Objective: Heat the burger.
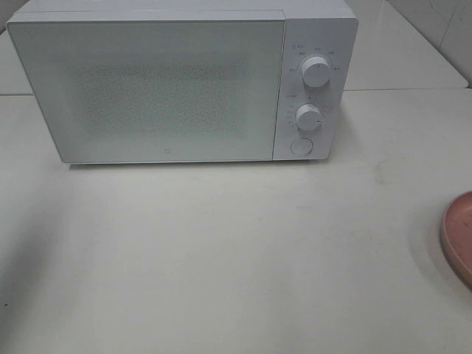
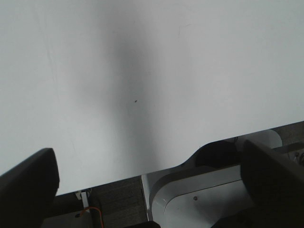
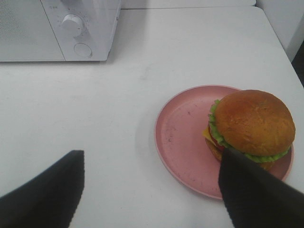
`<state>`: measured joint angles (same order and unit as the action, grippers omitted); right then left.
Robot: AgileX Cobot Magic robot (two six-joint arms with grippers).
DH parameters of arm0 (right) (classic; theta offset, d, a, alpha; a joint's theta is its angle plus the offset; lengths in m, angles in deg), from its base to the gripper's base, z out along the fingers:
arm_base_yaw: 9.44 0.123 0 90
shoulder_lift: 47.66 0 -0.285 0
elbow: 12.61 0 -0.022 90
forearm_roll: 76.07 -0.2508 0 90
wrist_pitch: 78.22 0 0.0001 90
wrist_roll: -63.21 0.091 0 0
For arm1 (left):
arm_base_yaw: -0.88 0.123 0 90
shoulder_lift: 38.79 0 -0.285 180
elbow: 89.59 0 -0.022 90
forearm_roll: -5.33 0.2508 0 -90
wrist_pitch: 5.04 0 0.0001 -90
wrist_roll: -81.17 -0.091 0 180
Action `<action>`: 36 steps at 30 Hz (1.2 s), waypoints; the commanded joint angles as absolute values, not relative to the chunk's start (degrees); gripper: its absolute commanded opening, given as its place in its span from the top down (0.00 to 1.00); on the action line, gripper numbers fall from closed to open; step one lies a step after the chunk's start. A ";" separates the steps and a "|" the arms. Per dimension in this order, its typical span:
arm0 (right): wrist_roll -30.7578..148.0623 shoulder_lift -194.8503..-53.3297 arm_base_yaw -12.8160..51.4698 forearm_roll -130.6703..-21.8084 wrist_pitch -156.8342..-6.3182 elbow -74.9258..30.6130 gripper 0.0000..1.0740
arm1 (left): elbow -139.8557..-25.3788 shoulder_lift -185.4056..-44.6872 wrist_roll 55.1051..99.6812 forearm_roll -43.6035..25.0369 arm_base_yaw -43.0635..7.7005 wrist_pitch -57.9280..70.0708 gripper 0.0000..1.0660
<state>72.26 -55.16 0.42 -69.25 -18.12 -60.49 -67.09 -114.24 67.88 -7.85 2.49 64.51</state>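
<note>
burger (image 3: 251, 124) on pink plate (image 3: 183, 137), right of microwave (image 1: 177, 81) (door shut) | right end effector (image 3: 152, 187) spread, empty | left end effector (image 2: 152, 175) spread, empty

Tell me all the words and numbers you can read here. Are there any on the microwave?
Small logo mark low on the microwave door: too small to read.
Markings around the upper knob: too small and blurred to read.
Markings around the lower knob: too blurred to read.
Round button: no text visible.
Pink plate and burger: no writing.
So nothing can actually be read.
</note>
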 commanded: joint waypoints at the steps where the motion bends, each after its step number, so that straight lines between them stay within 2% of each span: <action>1: 72.09 -53.67 -0.04 -69.25 -18.52 -60.60 0.30 | -63.88 -110.69 68.34 -7.56 5.12 65.49 0.08; 3: 72.09 -53.67 -0.04 -69.25 -18.52 -60.60 0.30 | -60.79 -105.88 68.34 -6.76 6.73 65.14 0.08; 6: 72.09 -53.67 -0.04 -69.25 -18.52 -60.60 0.30 | -59.76 -104.10 68.34 -6.36 6.73 64.91 0.08; 8: 72.09 -53.67 -0.04 -69.25 -18.52 -60.60 0.30 | -56.43 -97.34 68.34 -5.62 6.73 64.23 0.08; 19: 72.09 -53.67 -0.04 -69.25 -18.52 -60.60 0.30 | -47.27 -79.06 68.40 -5.50 6.73 60.45 0.08; 23: 72.09 -53.67 -0.04 -69.25 -18.52 -60.60 0.30 | -42.05 -68.87 70.63 -5.50 6.73 56.55 0.08; 26: 72.09 -53.67 -0.04 -69.25 -18.52 -60.60 0.30 | -41.48 -61.70 72.12 -5.22 6.73 55.52 0.08; 36: 72.03 -53.67 -0.04 -69.25 -18.52 -60.60 0.30 | -40.96 -44.46 72.41 -2.58 6.67 54.60 0.08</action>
<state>72.26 -55.16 0.42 -69.25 -18.12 -60.49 -41.08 -46.69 71.84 -3.10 6.61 55.35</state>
